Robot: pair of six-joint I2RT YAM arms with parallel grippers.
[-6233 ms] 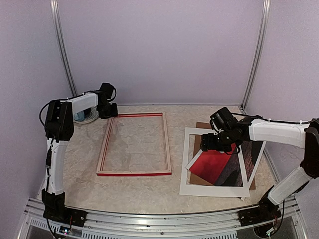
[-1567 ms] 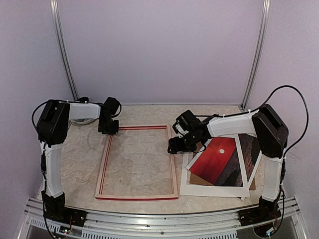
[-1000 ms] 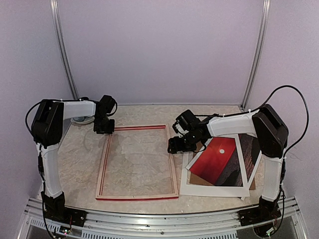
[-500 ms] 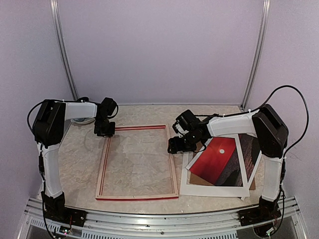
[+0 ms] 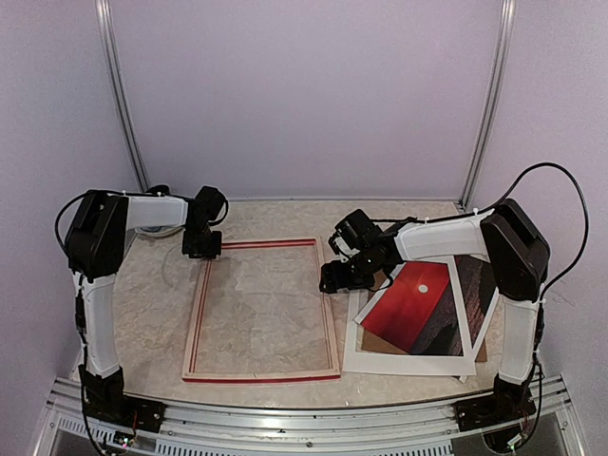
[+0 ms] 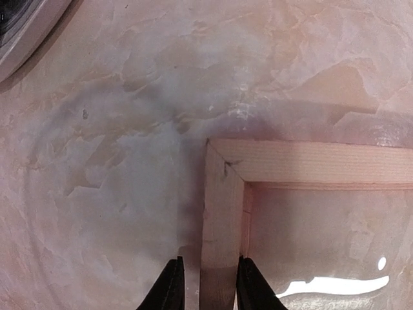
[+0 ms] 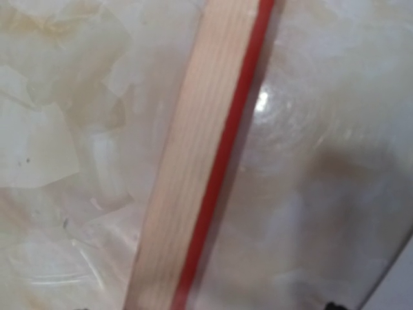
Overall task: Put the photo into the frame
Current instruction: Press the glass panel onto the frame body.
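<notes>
- At the tabletop's point(image 5: 161, 313) right side lay the photo point(image 5: 418, 309): red sky, small white sun, skewed within a white mat point(image 5: 408, 363) over a brown board point(image 5: 378, 335).
- The frame point(image 5: 261, 377) lay flat just left of the mat, tabletop showing through it.
- The left jaws, narrowly parted, straddled its far-left rail.
- The right jaws stood wide over its right rail, holding nothing.
</notes>
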